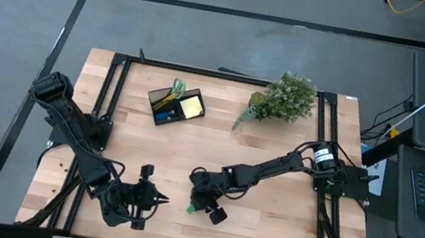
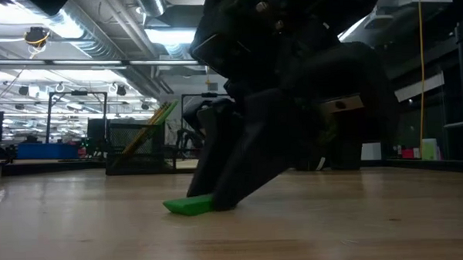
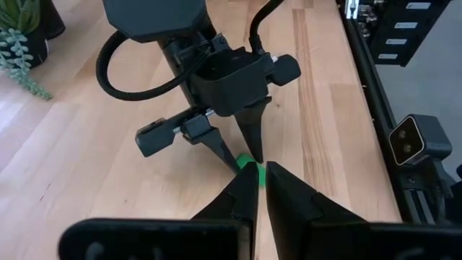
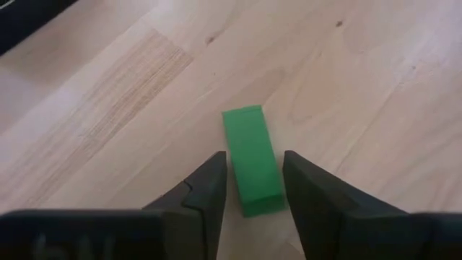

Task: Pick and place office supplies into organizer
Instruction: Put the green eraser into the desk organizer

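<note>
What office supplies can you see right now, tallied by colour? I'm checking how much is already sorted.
Green: 2, the green block on the table between the right gripper's fingers, and the scissors in the organizer
Yellow: more than 1, the sticky-note pad and the pencils in the organizer
Blue: 1, a small blue item in the organizer
Total: more than 4

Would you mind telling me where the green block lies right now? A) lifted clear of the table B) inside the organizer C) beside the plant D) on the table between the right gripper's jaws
D: the green block lies flat on the table, with the right gripper jaws on either side.
</note>
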`<state>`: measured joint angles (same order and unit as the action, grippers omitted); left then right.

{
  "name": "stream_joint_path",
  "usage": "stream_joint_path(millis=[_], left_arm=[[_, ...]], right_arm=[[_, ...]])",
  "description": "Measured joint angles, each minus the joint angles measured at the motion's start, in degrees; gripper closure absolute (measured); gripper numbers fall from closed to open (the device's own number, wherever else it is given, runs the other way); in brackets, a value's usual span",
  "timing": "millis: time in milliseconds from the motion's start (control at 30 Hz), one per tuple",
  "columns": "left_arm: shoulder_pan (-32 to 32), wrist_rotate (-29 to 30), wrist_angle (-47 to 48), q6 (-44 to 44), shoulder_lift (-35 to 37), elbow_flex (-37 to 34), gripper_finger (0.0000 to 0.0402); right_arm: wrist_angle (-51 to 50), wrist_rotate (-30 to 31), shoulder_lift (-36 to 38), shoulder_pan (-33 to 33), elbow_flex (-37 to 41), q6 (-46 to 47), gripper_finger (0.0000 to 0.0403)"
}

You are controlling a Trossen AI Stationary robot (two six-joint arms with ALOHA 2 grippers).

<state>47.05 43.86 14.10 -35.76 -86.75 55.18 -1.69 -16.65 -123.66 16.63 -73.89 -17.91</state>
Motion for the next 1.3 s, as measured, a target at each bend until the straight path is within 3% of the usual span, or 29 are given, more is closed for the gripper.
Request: stream_joint_path(millis=[300,467,867,1300], left_arm=[[0.00,-0.02,-0.01,2.48,-0.01,0.02,0.0386],[0.00,-0.02,-0.05,2.48,-0.01,0.02,0.0385],[0.00,-0.04,-0.14,2.46,-0.01,0.02,0.0385],[0.00,-0.07,-0.16,2.39,-0.01,0.02,0.0384]], right_arm=[[0.01,-0.05,-0.04,-0.20,0.02,2.60,0.0328],[0.00,-0.32,-0.04,-0.38,0.04,2.67,0.0337],[-3.61,-1.16,-0.22,-0.45,-2.01,2.61,0.0327],[-15.29,0.96,-0.26,0.21,-7.34,3.72,0.0260]])
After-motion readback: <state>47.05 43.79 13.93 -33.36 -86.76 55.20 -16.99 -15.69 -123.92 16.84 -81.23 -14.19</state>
